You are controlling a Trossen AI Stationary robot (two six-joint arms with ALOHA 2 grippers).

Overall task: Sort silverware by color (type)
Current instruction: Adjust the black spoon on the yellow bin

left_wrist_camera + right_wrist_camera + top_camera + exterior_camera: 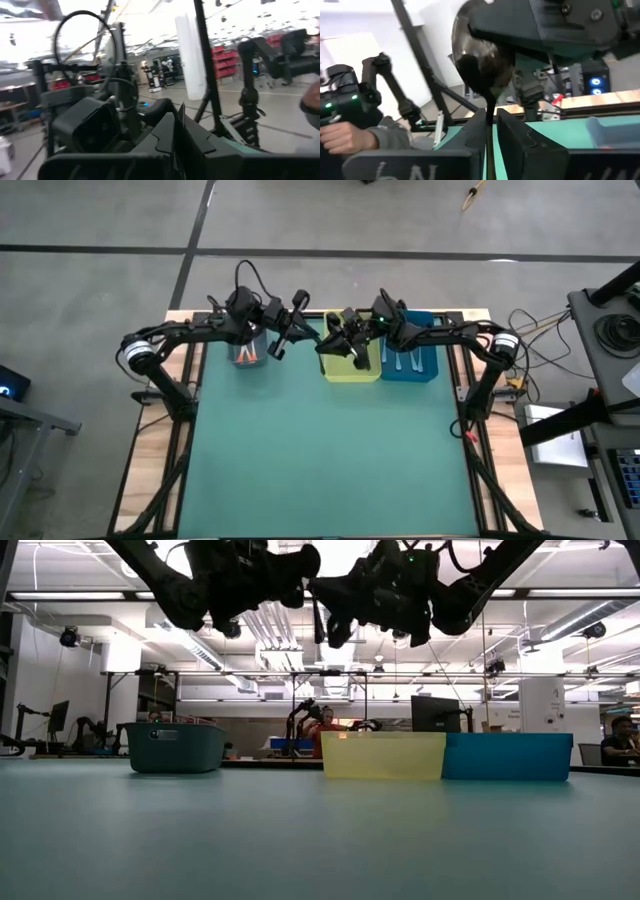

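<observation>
One spoon with a shiny metal bowl (479, 55) and a thin dark handle is up in the air between my two grippers, above the table's far middle. It shows as a thin dark upright line (318, 622) in the low view. My right gripper (337, 342) (491, 131) is shut on its handle, over the yellow bin (352, 376). My left gripper (283, 340) (180, 135) faces it from the left, near the bowl end, shut on a thin dark strip. Orange-handled spoons (247, 356) lie in the grey bin (236, 348). My right gripper pinches the spoon's dark handle (490, 114) between its two fingers, below the bowl. The spoon runs forward out of the fingers, bowl end away from them, lifted clear of the table and bins. My left gripper pinches a thin dark strip (180, 116) between its fingers. In the right wrist view its finger (520, 30) overlaps the bowl's upper edge. Whether it has the bowl I cannot tell.
Three bins stand in a row along the far edge: grey (175, 747), yellow (383, 755) and blue (507, 756); the blue one holds pale-handled spoons (405, 360). The green mat (320, 460) stretches toward the near edge. A person's hand and grey sleeve (350, 137) show beyond the table.
</observation>
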